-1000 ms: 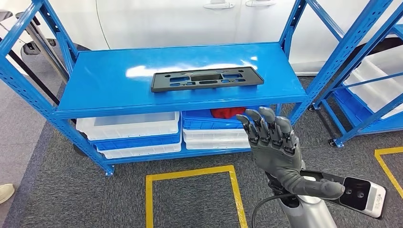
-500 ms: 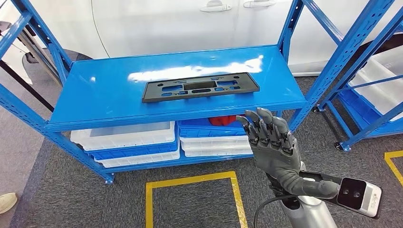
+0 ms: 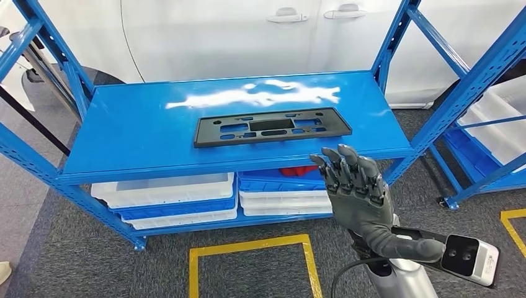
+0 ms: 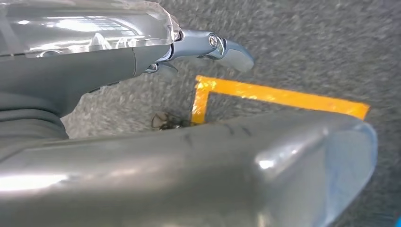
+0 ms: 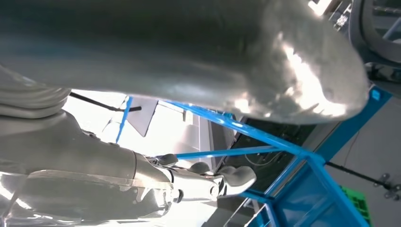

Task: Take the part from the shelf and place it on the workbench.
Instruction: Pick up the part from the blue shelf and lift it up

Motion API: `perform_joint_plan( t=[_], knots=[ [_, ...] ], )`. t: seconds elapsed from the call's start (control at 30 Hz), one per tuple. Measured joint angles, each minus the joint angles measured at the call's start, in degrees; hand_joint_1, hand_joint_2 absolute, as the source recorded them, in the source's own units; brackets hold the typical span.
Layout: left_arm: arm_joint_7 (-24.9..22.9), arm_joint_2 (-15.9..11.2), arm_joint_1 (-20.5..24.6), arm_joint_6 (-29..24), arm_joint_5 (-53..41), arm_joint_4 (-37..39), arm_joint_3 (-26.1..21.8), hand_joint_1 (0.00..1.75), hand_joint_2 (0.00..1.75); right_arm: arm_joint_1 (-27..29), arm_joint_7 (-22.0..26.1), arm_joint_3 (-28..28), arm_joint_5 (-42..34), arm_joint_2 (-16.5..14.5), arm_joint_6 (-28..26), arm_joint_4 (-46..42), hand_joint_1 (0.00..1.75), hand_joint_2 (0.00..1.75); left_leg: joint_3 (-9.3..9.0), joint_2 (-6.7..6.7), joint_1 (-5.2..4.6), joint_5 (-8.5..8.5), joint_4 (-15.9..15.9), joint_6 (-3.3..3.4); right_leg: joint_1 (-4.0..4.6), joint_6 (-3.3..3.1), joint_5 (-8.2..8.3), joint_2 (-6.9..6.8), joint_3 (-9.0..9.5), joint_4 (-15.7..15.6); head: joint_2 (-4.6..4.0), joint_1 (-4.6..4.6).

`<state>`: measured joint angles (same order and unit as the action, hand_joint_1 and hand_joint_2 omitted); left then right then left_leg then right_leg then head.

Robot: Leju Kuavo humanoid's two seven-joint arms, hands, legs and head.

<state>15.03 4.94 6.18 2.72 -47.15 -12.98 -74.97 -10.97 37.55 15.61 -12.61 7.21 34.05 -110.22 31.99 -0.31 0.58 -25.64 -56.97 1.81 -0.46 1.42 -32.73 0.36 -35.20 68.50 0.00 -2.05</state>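
The black part (image 3: 272,126) lies flat on the blue shelf (image 3: 142,133), near its front edge; white bins (image 3: 162,187) sit beneath. The right robot hand (image 3: 356,192) hovers in front of the shelf, fingers spread, holding nothing; the left robot hand (image 4: 142,156) hangs over grey floor, open and empty.

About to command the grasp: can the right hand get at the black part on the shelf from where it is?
Probably yes. The right hand is raised, holding nothing, just in front of the shelf edge. The part lies flat with nothing on it or between them.

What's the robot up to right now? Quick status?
Right hand raised, empty, short of the shelf. Black part flat on the shelf, untouched. Nothing between them.
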Motion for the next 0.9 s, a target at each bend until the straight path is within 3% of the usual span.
perform_joint_plan(
  t=[0.07, 0.1, 0.13, 0.2, 0.23, 0.27, 0.4, 0.43, 0.5, 0.57, 0.6, 0.63, 0.67, 0.73, 0.77, 0.8, 0.9],
  knots=[
    [0.0, 0.0, 0.0, 0.0, 0.0, 0.0, 0.0, 0.00, 0.00, 0.4, 0.0, -0.1, 0.0, 0.0, 0.0, 0.0, 0.00, 0.00, -0.68, -0.04, -0.02, -0.71, 0.0, 0.06, -0.22, 0.28, -1.39, -0.02, -4.49, 5.6, 0.00, 0.00],
    [0.0, 0.0, -0.1, 0.0, 0.0, 0.0, 0.0, 0.00, 0.00, 0.4, 0.0, -0.2, 0.0, 0.0, 0.0, 0.1, 0.00, 0.00, -1.19, -0.08, -0.01, -1.13, 0.0, -0.01, -0.30, 0.36, -0.47, -0.04, -5.52, 5.8, 0.00, 0.00],
    [0.0, 0.0, -0.1, 0.0, 0.0, 0.0, 0.0, 0.00, 0.00, 0.5, 0.0, -0.2, 0.0, 0.0, 0.0, 0.1, 0.00, 0.00, -1.85, -0.11, 0.00, -1.60, 0.0, -0.12, -0.36, 0.34, 1.80, -0.06, -5.27, 3.6, 0.00, 0.00],
    [0.0, 0.1, -0.1, 0.0, 0.0, 0.0, 0.0, 0.00, 0.00, 0.5, 0.0, -0.3, 0.1, 0.0, 0.0, 0.1, 0.00, 0.00, -3.32, -0.14, 0.00, -2.67, 0.0, -0.53, -0.33, 0.03, 7.28, -0.18, -2.94, -4.1, 0.00, -0.01],
    [0.0, 0.1, -0.1, 0.0, 0.0, 0.0, 0.0, 0.00, 0.00, 0.4, 0.0, -0.3, 0.2, 0.0, 0.1, 0.2, 0.00, 0.00, -3.76, -0.15, -0.05, -3.15, -0.1, -0.84, -0.18, -0.23, 8.49, -0.28, -1.91, -7.3, 0.00, 0.01],
    [0.0, 0.1, 0.0, 0.0, 0.0, 0.0, 0.0, 0.00, 0.00, 0.4, 0.0, -0.4, 0.3, -0.1, 0.1, 0.3, 0.00, 0.00, -3.95, -0.12, -0.10, -3.57, -0.1, -1.21, -0.02, -0.57, 9.12, -0.36, -1.34, -9.2, 0.00, 0.01],
    [0.0, 0.1, 0.1, 0.1, -0.1, 0.0, 0.0, 0.00, 0.00, 0.7, 0.0, -0.9, 1.0, -0.3, 0.6, 0.5, 0.00, 0.00, -4.06, 0.02, -0.16, -3.78, -1.8, -2.62, 0.06, -1.99, 8.52, -0.25, -0.24, -10.3, 0.00, 0.01],
    [0.0, 0.1, 0.2, 0.2, -0.2, 0.0, 0.0, 0.00, 0.00, 0.8, 0.0, -1.0, 1.3, -0.4, 0.8, 0.4, 0.00, 0.00, -3.08, 0.05, -0.10, -3.86, -3.9, -2.95, -0.01, -2.32, 8.30, -0.28, 0.43, -10.6, 0.00, 0.01],
    [0.1, 0.1, 0.2, 0.3, -0.4, 0.1, 0.0, 0.00, 0.00, 1.2, 0.0, -1.3, 1.9, -0.5, 1.3, 0.5, 0.00, 0.00, 1.01, 0.12, 0.09, -5.58, -10.9, -3.53, -0.12, -2.87, 7.71, -0.39, 1.70, -11.2, 0.00, 0.01],
    [0.2, 0.1, 0.1, 0.3, -0.5, 0.1, 0.0, 0.00, 0.00, 1.7, 0.0, -1.4, 2.6, -0.6, 1.7, 0.8, 0.00, 0.00, 5.40, 0.12, 0.16, -8.55, -16.7, -3.57, -0.01, -3.14, 6.99, -0.30, 2.47, -11.2, 0.00, 0.01],
    [0.3, 0.1, 0.0, 0.3, -0.5, 0.1, 0.0, 0.00, 0.00, 1.9, 0.0, -1.4, 3.0, -0.6, 1.9, 1.1, 0.00, 0.00, 6.71, 0.12, 0.16, -8.97, -17.6, -3.49, 0.10, -3.20, 6.58, -0.21, 2.93, -11.2, 0.00, 0.01],
    [0.4, 0.1, -0.1, 0.3, -0.5, 0.1, 0.0, 0.00, 0.00, 2.1, 0.0, -1.4, 3.5, -0.7, 1.9, 1.5, 0.00, 0.00, 7.16, 0.12, 0.13, -8.15, -16.6, -3.30, 0.22, -3.22, 6.16, -0.12, 3.49, -11.2, 0.00, 0.00],
    [0.6, 0.1, -0.1, 0.3, -0.5, 0.1, 0.0, 0.00, 0.00, 2.1, 0.0, -1.4, 4.0, -0.7, 1.7, 2.0, 0.00, 0.00, 6.75, 0.12, 0.06, -6.07, -13.9, -3.01, 0.35, -3.20, 5.70, -0.04, 4.15, -11.2, 0.00, 0.00],
    [0.8, 0.0, -0.1, 0.3, -0.5, 0.1, 0.0, 0.00, 0.00, 2.1, -0.1, -1.4, 4.9, -0.7, 0.9, 3.3, 0.00, 0.00, 4.56, 0.18, -0.32, -0.35, -6.0, -2.12, 0.54, -3.07, 4.79, -0.01, 5.32, -11.3, 0.00, 0.01],
    [0.9, -0.1, 0.0, 0.3, -0.4, 0.1, 0.1, 0.00, 0.00, 2.0, -0.1, -1.3, 5.3, -0.7, 0.4, 4.2, 0.00, 0.00, 3.76, 0.24, -0.58, 1.24, -3.0, -1.76, 0.60, -2.90, 4.48, 0.03, 5.61, -11.3, 0.00, 0.02],
    [0.9, -0.1, 0.0, 0.3, -0.4, 0.1, 0.1, 0.00, 0.00, 1.8, -0.1, -1.1, 5.5, -0.7, -0.1, 5.2, 0.00, 0.00, 3.34, 0.29, -0.82, 2.19, -1.2, -1.45, 0.60, -2.65, 4.25, 0.05, 5.67, -11.3, 0.00, 0.02],
    [0.7, -0.1, 0.0, 0.1, -0.5, 0.2, 0.1, 0.00, 0.00, 0.6, -0.4, 0.1, 6.3, -0.7, -1.9, 8.2, 0.00, 0.00, 2.88, 0.26, -0.88, 2.29, -0.3, -0.96, 0.55, -1.68, 3.74, 0.08, 5.84, -11.6, 0.00, 0.02]
  ],
)
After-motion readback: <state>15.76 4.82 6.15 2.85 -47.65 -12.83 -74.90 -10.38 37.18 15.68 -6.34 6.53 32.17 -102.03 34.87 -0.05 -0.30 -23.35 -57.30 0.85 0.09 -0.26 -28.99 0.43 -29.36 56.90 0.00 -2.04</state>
